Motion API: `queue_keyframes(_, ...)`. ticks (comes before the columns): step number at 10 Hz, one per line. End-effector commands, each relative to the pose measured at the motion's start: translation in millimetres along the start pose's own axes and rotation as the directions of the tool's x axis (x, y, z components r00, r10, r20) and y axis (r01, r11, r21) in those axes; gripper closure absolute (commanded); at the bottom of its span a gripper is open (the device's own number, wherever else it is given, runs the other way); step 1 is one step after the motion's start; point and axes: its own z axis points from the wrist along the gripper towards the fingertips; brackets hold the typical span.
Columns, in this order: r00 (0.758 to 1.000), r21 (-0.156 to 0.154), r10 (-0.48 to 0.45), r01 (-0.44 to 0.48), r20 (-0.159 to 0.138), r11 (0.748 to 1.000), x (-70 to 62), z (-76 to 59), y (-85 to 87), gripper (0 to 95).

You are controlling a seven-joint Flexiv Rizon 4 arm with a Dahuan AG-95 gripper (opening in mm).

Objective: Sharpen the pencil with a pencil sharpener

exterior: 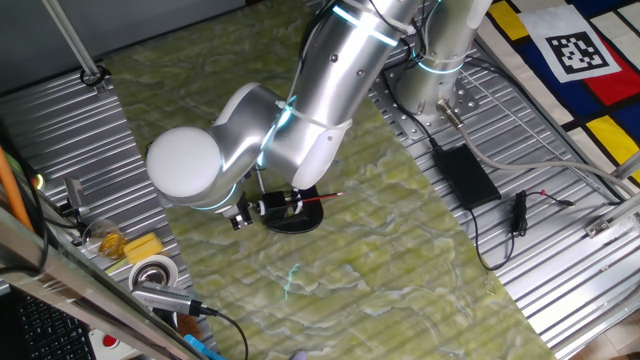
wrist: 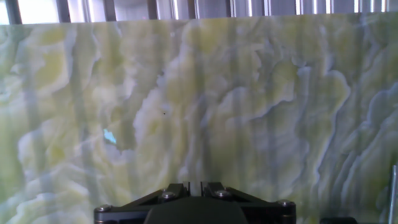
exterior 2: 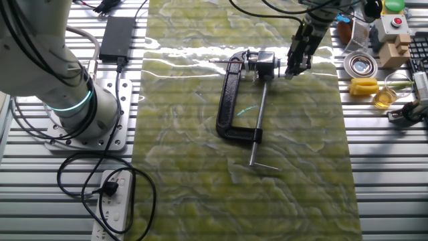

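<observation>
Hanging over the far end of the green marbled mat point(exterior 2: 287, 154), the fingers point(exterior 2: 298, 60) point down just beside the pencil sharpener point(exterior 2: 257, 67), and whether they are wide or narrow I cannot tell: the hand view shows only two short black stubs close together at its lower edge, with nothing but the mat's pattern beyond them. The gripper point(exterior 2: 294, 70) sits at the right of the sharpener's small white and silver parts; touching or apart is not clear. In the one fixed view the pencil point(exterior: 322, 201), red with a dark tip, lies level across the black oval base, its tip sticking out past the arm's white elbow point(exterior: 185, 165). The sharpener's black C-shaped loop frame point(exterior 2: 231, 100) lies flat on the mat, and its silver rod point(exterior 2: 258, 120) runs away from the head towards the near edge. Around the mat is the ribbed metal counter point(exterior 2: 388, 174): a black power brick point(exterior 2: 117, 35) near the arm's base point(exterior 2: 77, 114), a roll of tape point(exterior 2: 359, 65) and a yellow block point(exterior 2: 365, 86) on the other side.
</observation>
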Motion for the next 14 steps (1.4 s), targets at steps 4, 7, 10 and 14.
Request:
queue_keyframes(4, 1.000, -0.010, 0.010, -0.011, -0.014, 1.000, -0.1, -3.1, -0.3, 95.0)
queue_keyframes(7, 0.999, -0.003, 0.018, -0.018, -0.029, 1.000, 0.3, -2.6, -0.3, 95.0)
queue_keyframes(10, 1.000, 0.018, 0.012, -0.011, -0.027, 1.000, 1.7, -0.8, -0.5, 95.0)
queue_keyframes(14, 1.000, 0.044, 0.000, 0.000, 0.003, 0.999, 1.7, 3.4, 0.4, 95.0)
